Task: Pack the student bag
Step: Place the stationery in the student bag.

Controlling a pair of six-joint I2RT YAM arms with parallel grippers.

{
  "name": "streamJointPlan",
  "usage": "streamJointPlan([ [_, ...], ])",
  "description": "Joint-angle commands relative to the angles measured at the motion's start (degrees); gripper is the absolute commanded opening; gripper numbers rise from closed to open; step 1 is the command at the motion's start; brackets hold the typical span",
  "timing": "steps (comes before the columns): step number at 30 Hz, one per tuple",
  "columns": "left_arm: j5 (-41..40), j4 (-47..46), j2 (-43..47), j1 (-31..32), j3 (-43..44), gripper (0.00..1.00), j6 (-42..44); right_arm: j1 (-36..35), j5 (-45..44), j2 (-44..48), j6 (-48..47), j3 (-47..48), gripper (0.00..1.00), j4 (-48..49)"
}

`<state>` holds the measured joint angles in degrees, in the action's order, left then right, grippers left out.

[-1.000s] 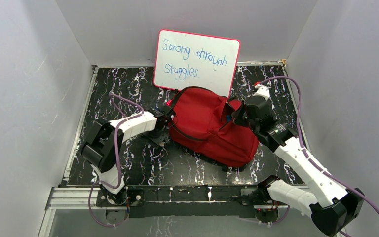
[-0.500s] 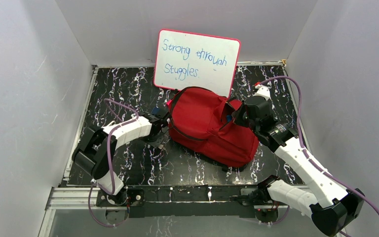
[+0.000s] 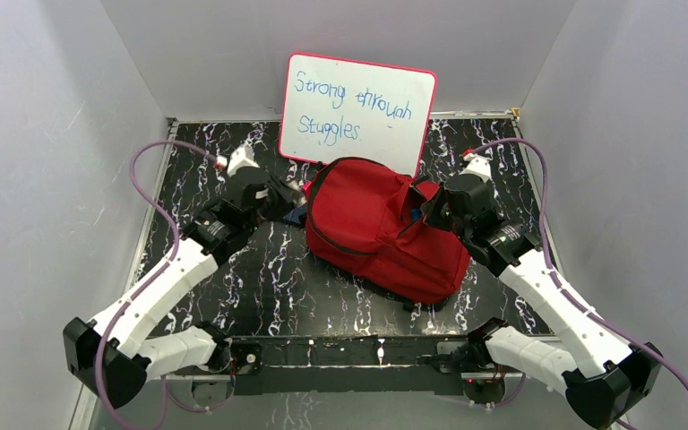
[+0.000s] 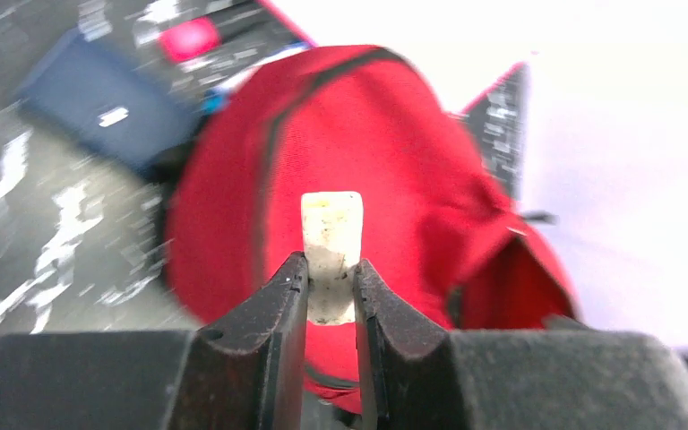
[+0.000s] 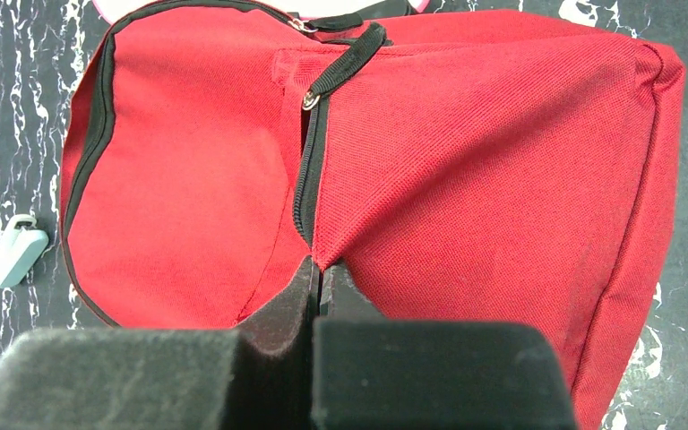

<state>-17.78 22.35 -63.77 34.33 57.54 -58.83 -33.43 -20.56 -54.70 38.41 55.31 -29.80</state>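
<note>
The student bag [image 3: 381,228], a red backpack with black zipper trim, lies in the middle of the table. It also fills the right wrist view [image 5: 466,152] and shows blurred in the left wrist view [image 4: 394,152]. My right gripper [image 5: 320,269] is shut on a pinch of the bag's red fabric beside the zipper opening, at the bag's right end [image 3: 430,210]. My left gripper [image 4: 330,278] is shut on a small white block [image 4: 331,233] and holds it left of the bag [image 3: 278,199].
A whiteboard [image 3: 358,112] with blue writing stands behind the bag. A navy flat item [image 4: 103,107] and a pink item [image 4: 188,38] lie on the black marbled table left of the bag. A small pale grey object [image 5: 16,251] lies by the bag. White walls enclose the table.
The left arm has swung out from low against the bag's left side; its gripper now sits higher and farther back, with the white block in it. The right arm and bag have not moved.
</note>
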Motion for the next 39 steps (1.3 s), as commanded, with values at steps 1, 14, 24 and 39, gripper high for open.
streamJointPlan([
  [1,17.5,-21.9,-2.4,0.9,4.3,0.04,18.3,0.2,-1.0,2.3,0.4,1.0,0.0,4.0],
  [14,29.3,-41.2,-25.0,10.3,12.8,0.02,22.7,0.2,0.8,1.6,1.9,1.1,0.0,4.5],
  [24,31.7,-45.6,-33.8,13.9,16.0,0.0,19.2,0.2,0.8,2.9,3.1,1.7,0.0,3.5],
  [39,31.7,-46.9,-35.6,19.1,9.5,0.0,14.9,0.2,-0.6,4.7,4.1,1.1,0.0,3.1],
])
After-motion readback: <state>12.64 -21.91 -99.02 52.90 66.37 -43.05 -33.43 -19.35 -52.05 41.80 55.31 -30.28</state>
